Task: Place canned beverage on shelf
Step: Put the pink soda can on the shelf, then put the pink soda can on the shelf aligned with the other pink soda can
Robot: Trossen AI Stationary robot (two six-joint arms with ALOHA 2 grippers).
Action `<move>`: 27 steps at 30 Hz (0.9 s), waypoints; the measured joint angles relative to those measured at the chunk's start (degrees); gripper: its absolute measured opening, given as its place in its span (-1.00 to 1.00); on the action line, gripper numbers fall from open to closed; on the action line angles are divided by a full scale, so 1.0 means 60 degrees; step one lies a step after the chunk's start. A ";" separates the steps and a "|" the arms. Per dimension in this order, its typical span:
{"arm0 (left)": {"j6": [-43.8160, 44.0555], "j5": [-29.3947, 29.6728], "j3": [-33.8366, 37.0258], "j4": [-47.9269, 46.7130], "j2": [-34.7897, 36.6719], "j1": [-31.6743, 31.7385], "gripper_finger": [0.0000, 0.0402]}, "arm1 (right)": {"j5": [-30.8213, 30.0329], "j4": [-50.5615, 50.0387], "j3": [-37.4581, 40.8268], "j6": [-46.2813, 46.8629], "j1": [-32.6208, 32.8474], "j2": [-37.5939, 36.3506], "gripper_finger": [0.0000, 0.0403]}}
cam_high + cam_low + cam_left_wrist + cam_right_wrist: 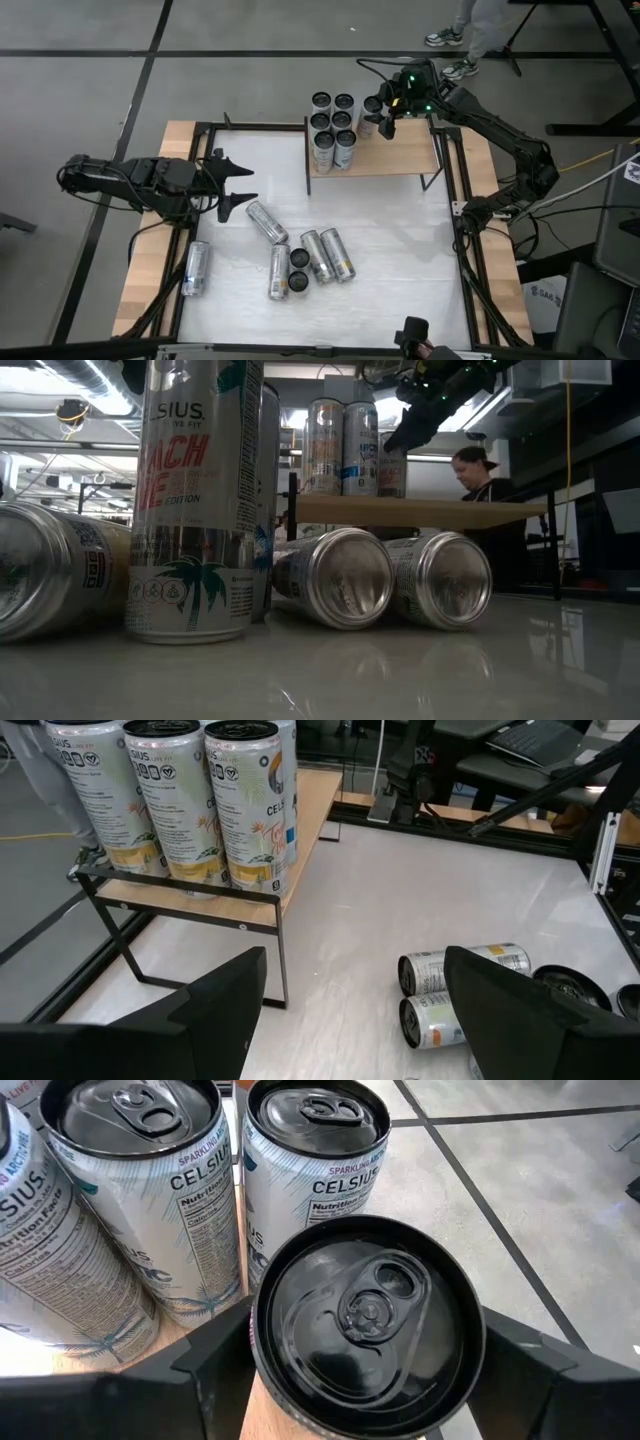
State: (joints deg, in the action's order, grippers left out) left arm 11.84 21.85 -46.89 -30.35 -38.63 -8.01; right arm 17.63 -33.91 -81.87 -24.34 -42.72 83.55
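The shelf (pixel 400 155), a pale wood board on black posts, stands at the table's far side. Several upright cans (pixel 333 125) crowd its left half. My right gripper (pixel 378 108) is at the shelf's far edge, shut on one more black-topped can (pixel 365 1315) beside that group. My left gripper (pixel 238 186) hangs open over the table's left side with nothing between its fingers (pixel 225 1000). Several cans (pixel 317 255) lie or stand on the white tabletop near the middle. My right gripper pinches the can's upper wall (pixel 262 1342), just under the rim, between its two fingers, one on each side. The fingers slant down at it from the table's far right. The can stays upright over the shelf board (pixel 430 510); I cannot tell whether its bottom rests there.
A lone can (pixel 196 268) lies near the table's left edge, and another (pixel 267 222) lies slanted just right of my left gripper. The shelf's right half is bare board. A person (pixel 480 470) stands beyond the table's far side.
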 joint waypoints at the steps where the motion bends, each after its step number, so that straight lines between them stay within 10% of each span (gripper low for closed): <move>1: 0.0000 0.0000 0.0000 0.0000 0.0000 0.0000 0.47 | 0.0000 0.0000 0.0000 0.0000 0.0000 0.0000 0.41; 15: 0.0000 0.0000 0.0000 0.0000 0.0002 0.0000 0.47 | -0.0080 0.0235 -0.0022 0.0000 -0.0004 -0.0026 0.89; 27: 0.0000 0.0000 0.0000 0.0000 0.0000 -0.0001 0.47 | 0.0130 0.0183 -0.0019 -0.0015 -0.0011 -0.0019 0.84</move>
State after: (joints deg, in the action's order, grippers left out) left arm 11.84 21.85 -46.89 -30.35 -38.63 -8.02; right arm 18.41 -32.81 -81.98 -24.43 -42.78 83.43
